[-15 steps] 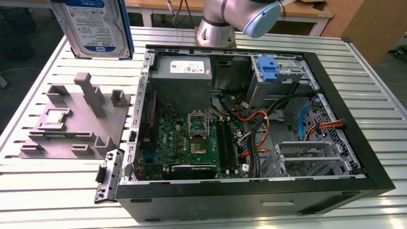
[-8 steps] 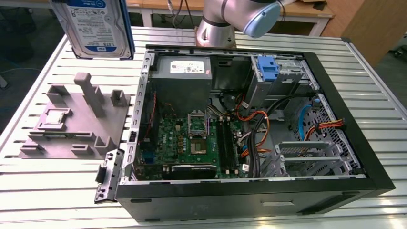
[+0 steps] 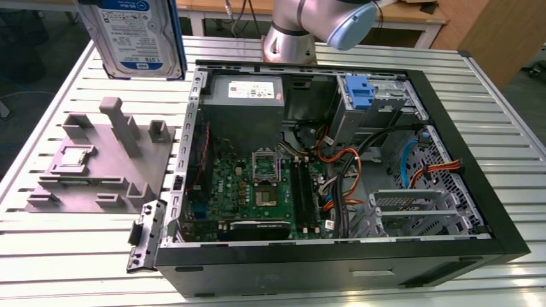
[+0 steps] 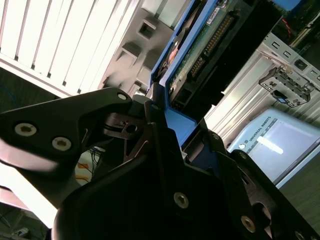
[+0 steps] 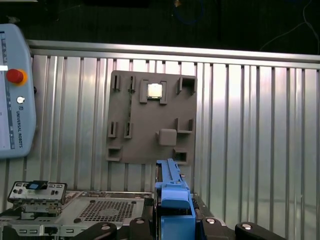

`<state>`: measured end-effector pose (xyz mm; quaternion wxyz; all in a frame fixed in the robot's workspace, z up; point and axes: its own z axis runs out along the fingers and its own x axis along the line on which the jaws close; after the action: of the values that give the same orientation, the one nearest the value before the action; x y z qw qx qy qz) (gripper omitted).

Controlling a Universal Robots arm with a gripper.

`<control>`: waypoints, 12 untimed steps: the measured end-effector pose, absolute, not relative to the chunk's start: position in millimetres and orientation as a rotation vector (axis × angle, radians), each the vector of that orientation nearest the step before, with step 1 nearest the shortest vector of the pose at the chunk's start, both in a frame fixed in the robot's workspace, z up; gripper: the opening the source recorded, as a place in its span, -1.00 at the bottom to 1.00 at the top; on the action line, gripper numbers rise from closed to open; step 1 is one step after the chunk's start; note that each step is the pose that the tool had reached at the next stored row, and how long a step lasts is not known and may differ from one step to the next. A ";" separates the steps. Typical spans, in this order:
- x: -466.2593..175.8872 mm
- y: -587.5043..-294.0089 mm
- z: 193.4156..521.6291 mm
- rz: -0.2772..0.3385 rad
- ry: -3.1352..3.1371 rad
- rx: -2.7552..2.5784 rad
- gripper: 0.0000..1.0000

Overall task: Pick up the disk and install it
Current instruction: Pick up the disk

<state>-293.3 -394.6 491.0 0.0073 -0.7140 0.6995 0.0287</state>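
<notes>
Now in claw (image 4: pixel 165 117) — disk (image 3: pixel 137 32), grey, blue-framed, labelled.

**High exterior camera; two wrist cameras.**
Exterior view looks down into the computer case (image 3: pixel 341 267); both wrist views, close behind the disk (image 5: pixel 172 200) (image 4: pixel 200 45), share the fixture plate (image 5: pixel 150 125) (image 4: pixel 142 35).

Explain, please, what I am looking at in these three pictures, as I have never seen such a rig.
This is one robot arm at an open computer case on a slatted metal table. The exterior view comes from a camera off the arm; both wrist views come from cameras riding on it. Its tool, the black clamp in the second wrist view, is shut on the disk, a hard drive in a blue carrier, held upright above the table. A grey fixture plate lies on the table.
</notes>
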 end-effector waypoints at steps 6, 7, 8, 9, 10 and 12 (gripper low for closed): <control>-289.7 -400.8 490.3 0.088 2.187 -2.232 -0.26; -289.4 -402.0 490.2 0.088 2.187 -2.232 -0.26; -288.9 -403.1 490.0 0.087 2.186 -2.232 -0.26; -288.0 -404.1 489.8 0.087 2.186 -2.232 -0.26; -285.8 -404.8 489.7 0.087 2.186 -2.232 -0.26; -279.4 -405.8 489.4 0.087 2.186 -2.232 -0.26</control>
<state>-279.4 -405.8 489.4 0.0080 -0.7141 0.6995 0.0279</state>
